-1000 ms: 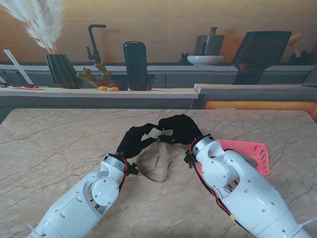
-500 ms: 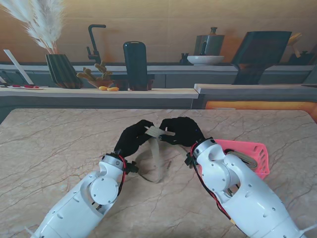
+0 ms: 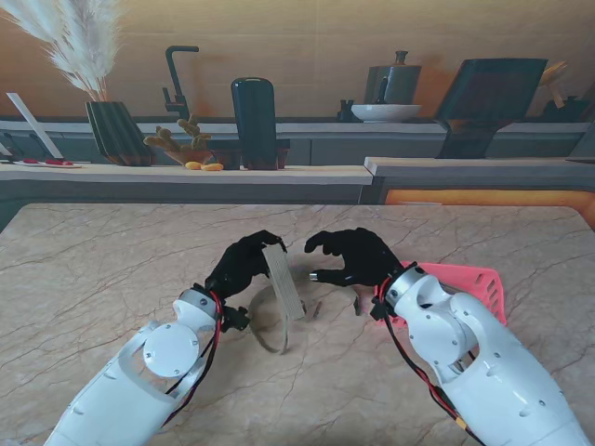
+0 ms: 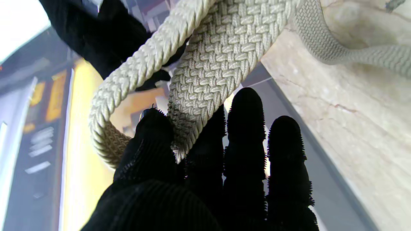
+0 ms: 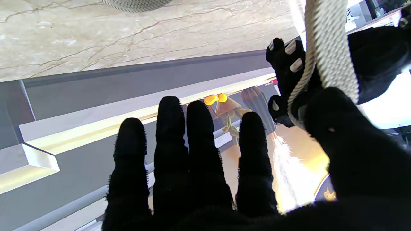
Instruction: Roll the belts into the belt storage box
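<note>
- Belt [image 3: 282, 283]: beige braided webbing, flat strap with a coarse basket-weave surface [image 4: 221, 57]. One end is raised off the table and folded back into a loop; the remainder drops in a limp curve onto the table nearer to me.
- Left hand [image 3: 244, 264]: black ribbed knit glove, fingers clamped on the raised end of the belt. In the left wrist view the strap's frayed cut end sits between the thumb and the adjacent finger [image 4: 151, 144].
- Right hand [image 3: 351, 255]: same black glove, with metallic fingertip pads. Fingers curled but apart, holding nothing; it stands just beside the belt, on its right, not touching it in the stand's view. In the right wrist view four fingers [image 5: 170, 134] extend straight and separate.
- Belt storage box [image 3: 481, 288]: pink plastic basket with slotted walls, on the table to the right, partly hidden behind the right forearm. A grey-beige coil shows inside; detail is too small to tell.
- Table [image 3: 112, 269]: polished marble-pattern top, cream with thin brown veins.
- Background counter: dark ribbed vase with pale plumes [image 3: 116, 130], tall glossy black vessel [image 3: 254, 121].
</note>
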Available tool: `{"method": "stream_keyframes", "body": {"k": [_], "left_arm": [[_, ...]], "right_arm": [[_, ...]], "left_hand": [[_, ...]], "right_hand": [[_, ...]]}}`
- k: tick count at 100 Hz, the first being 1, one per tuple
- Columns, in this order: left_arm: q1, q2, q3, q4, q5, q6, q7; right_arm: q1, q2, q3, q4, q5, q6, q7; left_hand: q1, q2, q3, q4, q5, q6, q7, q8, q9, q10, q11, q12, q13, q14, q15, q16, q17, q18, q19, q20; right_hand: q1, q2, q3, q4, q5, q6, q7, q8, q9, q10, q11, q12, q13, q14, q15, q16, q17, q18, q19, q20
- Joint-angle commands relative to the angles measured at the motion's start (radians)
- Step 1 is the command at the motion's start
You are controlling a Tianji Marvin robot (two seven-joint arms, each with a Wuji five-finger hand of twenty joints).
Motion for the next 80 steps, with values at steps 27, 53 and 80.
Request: {"method": "stream_keyframes", "body": {"k": [27, 53, 80], "left_arm": [[0.006, -0.035, -0.018, -0.045, -0.190, 0.163, 0.021], [-0.020, -0.080, -0.023, -0.058, -0.372, 0.323, 0.085], [-0.026, -0.107, -0.047, -0.069, -0.572, 0.416, 0.110]], "right_arm": [[-0.028, 0.003, 0.009, 0.085, -0.176, -0.163, -0.214], [-0.016, 0.013, -0.014, 0.119, -0.267, -0.220, -0.285], [0.028, 0.018, -0.074, 0.174, -0.330, -0.207, -0.362]], "left_hand": [[-0.009, 0.041, -0.003, -0.020, 0.105, 0.072, 0.064, -0.036, 0.118, 0.013, 0.099, 0.000, 0.088, 0.059, 0.091, -0.017, 0.042, 0.050, 0.120, 0.032], [-0.033, 0.061, 0.005, -0.016, 0.103, 0.099, 0.113, -0.014, 0.116, 0.028, 0.135, -0.033, 0.073, 0.081, 0.127, -0.064, 0.020, 0.059, 0.138, 0.043], [-0.021, 0.102, -0.007, -0.021, 0.025, 0.098, 0.143, 0.080, 0.057, 0.036, 0.137, -0.036, 0.008, 0.089, 0.103, -0.076, -0.032, 0.042, 0.099, 0.037]], "right_hand": [[0.041, -0.115, 0.040, 0.018, -0.102, -0.150, 0.139, 0.043, -0.102, -0.034, 0.031, -0.018, -0.024, -0.072, -0.015, -0.027, 0.018, -0.054, -0.036, 0.045], [-0.030, -0.249, 0.162, -0.018, -0.328, -0.199, 0.128, -0.019, -0.289, -0.014, 0.004, -0.051, -0.138, -0.061, -0.107, -0.099, -0.047, -0.060, -0.058, 0.020], [-0.011, -0.252, 0.173, -0.020, -0.398, -0.185, 0.126, -0.050, -0.412, 0.014, -0.009, -0.065, -0.231, -0.032, -0.180, -0.158, -0.101, -0.049, -0.088, 0.007]]}}
